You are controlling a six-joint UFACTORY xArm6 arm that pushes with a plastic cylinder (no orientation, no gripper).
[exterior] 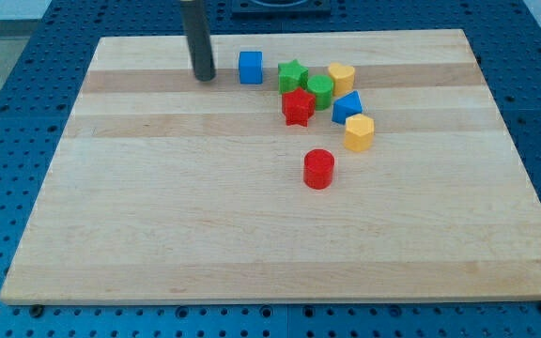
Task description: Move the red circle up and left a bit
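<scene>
Blocks are sitting clustered toward the view's top right of the wooden bench (158,244), and my tip (203,77) is resting on the surface at about nine o'clock from the blue cube (250,68), just beside it but apart. No pincer is fitted, only the straight dark rod, so nothing is being held. The red circle (318,169) is standing alone near the bench's middle, at roughly five o'clock from my tip and well apart from it. At twelve o'clock from the red circle the red star (297,107) is lying, touching the green star (292,76) above it and the green cylinder (320,91). The upper yellow block (341,77) is sitting at two o'clock from that cylinder, the blue wedge-like block (347,106) below it, and the lower yellow block (359,132) at one o'clock from the red circle.
</scene>
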